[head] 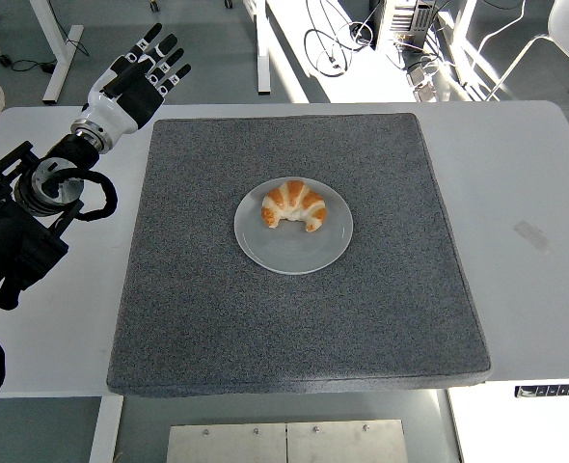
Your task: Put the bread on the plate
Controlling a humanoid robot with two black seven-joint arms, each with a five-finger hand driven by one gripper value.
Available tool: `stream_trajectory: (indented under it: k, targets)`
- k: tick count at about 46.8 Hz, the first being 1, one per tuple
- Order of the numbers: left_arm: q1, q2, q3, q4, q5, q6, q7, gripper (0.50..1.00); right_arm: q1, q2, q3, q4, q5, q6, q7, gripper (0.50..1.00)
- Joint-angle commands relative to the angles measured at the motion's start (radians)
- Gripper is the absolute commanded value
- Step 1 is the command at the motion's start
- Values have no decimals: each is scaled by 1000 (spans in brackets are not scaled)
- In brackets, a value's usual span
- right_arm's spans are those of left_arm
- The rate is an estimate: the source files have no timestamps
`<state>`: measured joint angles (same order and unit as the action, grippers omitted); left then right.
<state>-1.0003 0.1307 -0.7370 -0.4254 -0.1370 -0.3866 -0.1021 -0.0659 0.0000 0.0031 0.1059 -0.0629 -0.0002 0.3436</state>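
Bread [294, 204], a croissant, is lying on the upper part of the plate [294, 253] at the middle of the grey mat [217, 318], its long axis running roughly left to right and its curved back facing the top of the frame. It is sitting down and to the right of the left hand [140, 72], well apart from it. That hand is hovering at the upper left of the frame, over the mat's far left corner, fingers [174, 66] spread and pointing up-right, holding nothing. No right arm is showing. Judging by this, the placing is looking done.
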Motion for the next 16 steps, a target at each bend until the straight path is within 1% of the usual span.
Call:
stream_trajectory:
  k: [1,7,11,16]
  targets:
    - [2,-17,2,5,5,0,-1,984,0,0,0,0,0,0,0,1000]
    - [3,-31,2,34,5,-1,-1,984,1,0,0,0,0,0,0,1000]
    - [5,-48,1,40,5,0,-1,984,5,0,-2,0,0,0,0,1000]
    - [5,-51,-1,42,4,-1,-1,984,6,0,-3,0,0,-1,0,1000]
